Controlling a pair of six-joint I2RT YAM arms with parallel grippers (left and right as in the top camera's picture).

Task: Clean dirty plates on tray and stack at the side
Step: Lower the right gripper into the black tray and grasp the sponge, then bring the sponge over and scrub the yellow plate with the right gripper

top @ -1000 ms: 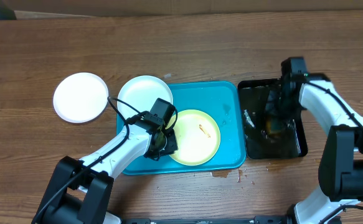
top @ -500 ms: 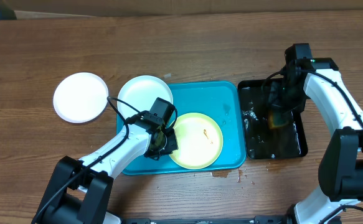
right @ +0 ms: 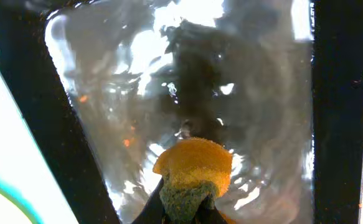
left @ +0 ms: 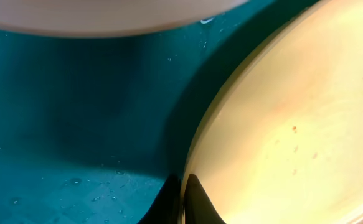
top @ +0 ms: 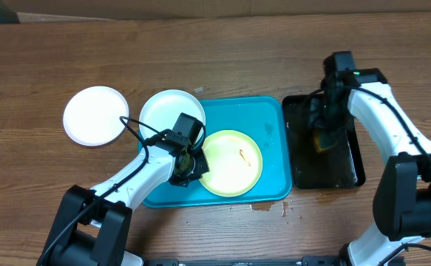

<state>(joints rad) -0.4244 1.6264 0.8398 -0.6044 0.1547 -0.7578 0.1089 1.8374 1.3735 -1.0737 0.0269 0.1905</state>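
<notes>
The pale yellow plate with a small brown smear lies in the turquoise tray. My left gripper is shut on the yellow plate's left rim. A white plate rests on the tray's upper left corner. A second white plate lies on the table to the left. My right gripper is shut on an orange and green sponge just above the water in the black tray.
The black tray holds rippling water and stands right of the turquoise tray. Small brown spots lie on the wooden table below the tray's front edge.
My right gripper has moved with the sponge toward the upper left part of the black tray. The yellow plate has shifted slightly in my left gripper's hold.
</notes>
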